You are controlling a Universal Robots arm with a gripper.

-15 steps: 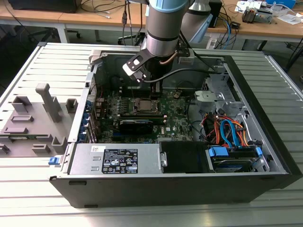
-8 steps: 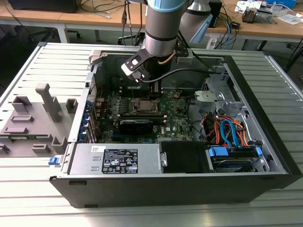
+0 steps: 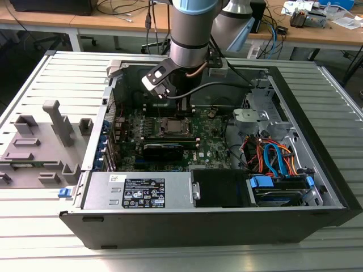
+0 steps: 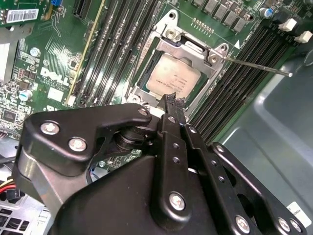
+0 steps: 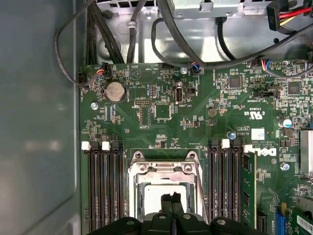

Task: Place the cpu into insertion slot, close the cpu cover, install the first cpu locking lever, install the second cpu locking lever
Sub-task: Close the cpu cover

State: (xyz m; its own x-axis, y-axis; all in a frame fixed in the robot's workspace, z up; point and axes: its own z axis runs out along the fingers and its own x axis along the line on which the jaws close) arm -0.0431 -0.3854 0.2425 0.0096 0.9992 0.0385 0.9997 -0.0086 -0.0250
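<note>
Your gripper [image 4: 172, 101] hung just above the cpu [image 4: 173, 81], fingers pressed together, gripping nothing. The cpu lay in the insertion slot [image 4: 142, 81] under the lowered cpu cover [image 4: 195, 49]. One locking lever [image 4: 254, 66] stood free, so you seemed at the lever step, which called for a steady push on that thin rod.

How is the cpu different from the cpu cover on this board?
The cpu is a solid flat square with a dull grey top, while the cpu cover is an open frame of shinier metal with a square window. The cpu sits inside that window, and the cpu cover runs around it and reaches beyond its edges, so the cover is the larger of the two. Both are silvery metal and lie flat.
</note>
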